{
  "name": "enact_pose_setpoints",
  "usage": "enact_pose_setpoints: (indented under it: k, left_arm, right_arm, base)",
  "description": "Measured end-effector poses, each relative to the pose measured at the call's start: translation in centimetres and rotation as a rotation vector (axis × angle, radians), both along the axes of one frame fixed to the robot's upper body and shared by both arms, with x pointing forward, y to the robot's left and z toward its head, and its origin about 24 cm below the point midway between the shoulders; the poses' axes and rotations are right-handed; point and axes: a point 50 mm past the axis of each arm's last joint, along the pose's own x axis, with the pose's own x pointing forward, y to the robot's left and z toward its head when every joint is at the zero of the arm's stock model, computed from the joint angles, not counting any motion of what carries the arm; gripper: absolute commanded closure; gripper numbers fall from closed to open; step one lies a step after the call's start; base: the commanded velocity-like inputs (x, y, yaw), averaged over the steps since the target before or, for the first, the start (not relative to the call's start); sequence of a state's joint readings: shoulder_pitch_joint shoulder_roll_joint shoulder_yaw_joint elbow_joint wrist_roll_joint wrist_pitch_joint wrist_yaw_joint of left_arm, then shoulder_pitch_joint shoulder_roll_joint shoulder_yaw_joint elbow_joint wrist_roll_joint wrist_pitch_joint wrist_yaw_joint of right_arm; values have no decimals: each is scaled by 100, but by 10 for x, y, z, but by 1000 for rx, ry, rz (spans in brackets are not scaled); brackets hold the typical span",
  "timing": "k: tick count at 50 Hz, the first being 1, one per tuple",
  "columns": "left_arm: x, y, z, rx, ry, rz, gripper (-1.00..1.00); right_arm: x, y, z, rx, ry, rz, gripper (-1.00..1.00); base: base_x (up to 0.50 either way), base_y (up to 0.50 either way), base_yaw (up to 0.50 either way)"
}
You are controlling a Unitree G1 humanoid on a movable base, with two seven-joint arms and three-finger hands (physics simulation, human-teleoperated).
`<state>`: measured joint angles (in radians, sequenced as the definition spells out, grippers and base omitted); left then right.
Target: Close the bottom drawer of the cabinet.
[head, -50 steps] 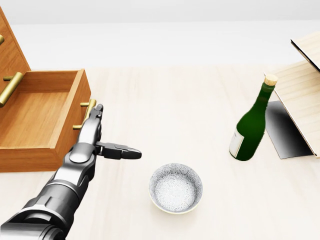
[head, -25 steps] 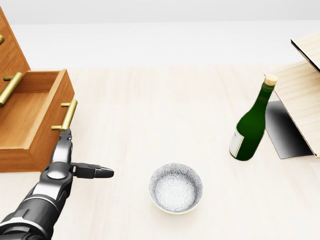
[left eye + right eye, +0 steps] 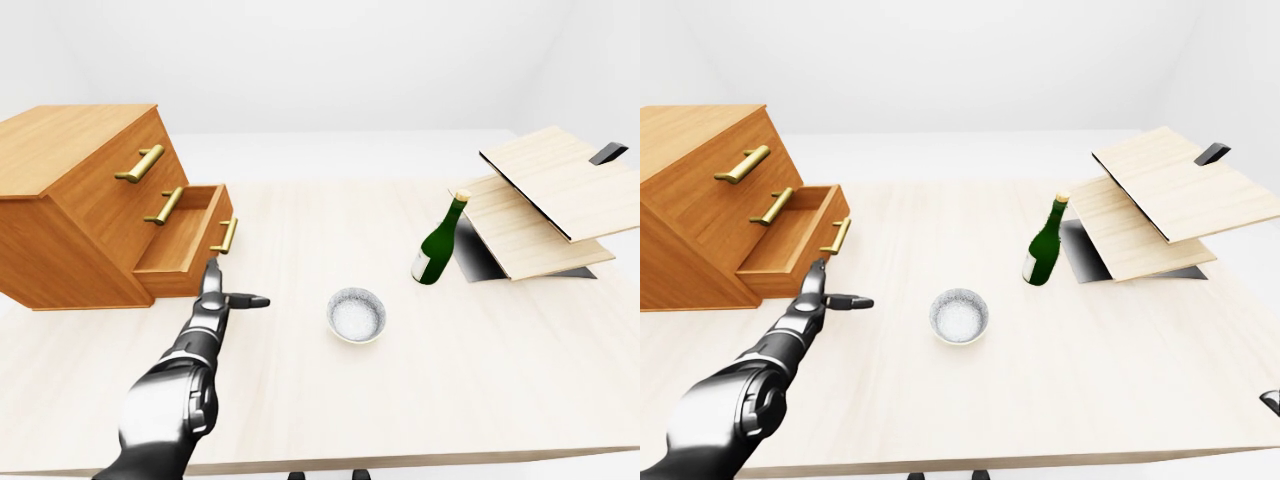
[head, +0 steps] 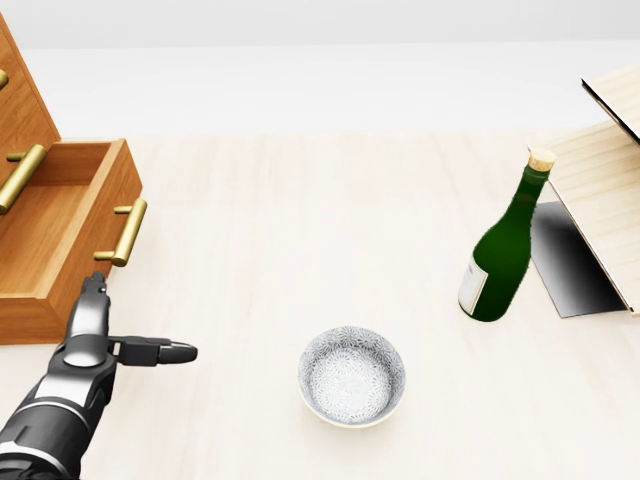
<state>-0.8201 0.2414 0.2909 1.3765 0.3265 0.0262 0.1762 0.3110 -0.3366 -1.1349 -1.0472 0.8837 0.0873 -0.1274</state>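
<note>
Clearly the bottom drawer (image 4: 60,240) at the frame's left is part open; left hand (image 4: 95,340), fingers (image 4: 165,352) released, sits just below its handle (image 4: 125,233), needing another push inward.

Bright, even, diffuse render lighting, sharp throughout with no blur or glare; one dark base plate lies under the tilted boards (image 3: 540,215) on the pale worktop (image 3: 400,380).

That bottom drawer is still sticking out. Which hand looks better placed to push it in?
The left hand. Its open fingers sit just below the bottom drawer and its brass handle in the head view. The right hand shows only its tip, at the right edge of the right eye view.
</note>
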Motion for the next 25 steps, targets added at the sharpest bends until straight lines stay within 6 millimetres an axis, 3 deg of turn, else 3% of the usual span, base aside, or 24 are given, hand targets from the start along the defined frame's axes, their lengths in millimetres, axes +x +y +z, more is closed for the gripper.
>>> enact_pose_setpoints:
  k: [25]
  left_arm:
    - [4,38,23,-36,-42,151,-100]
  right_arm:
    - [2,1,3,0,-4,10,-100]
  base:
    - [0,0,0]
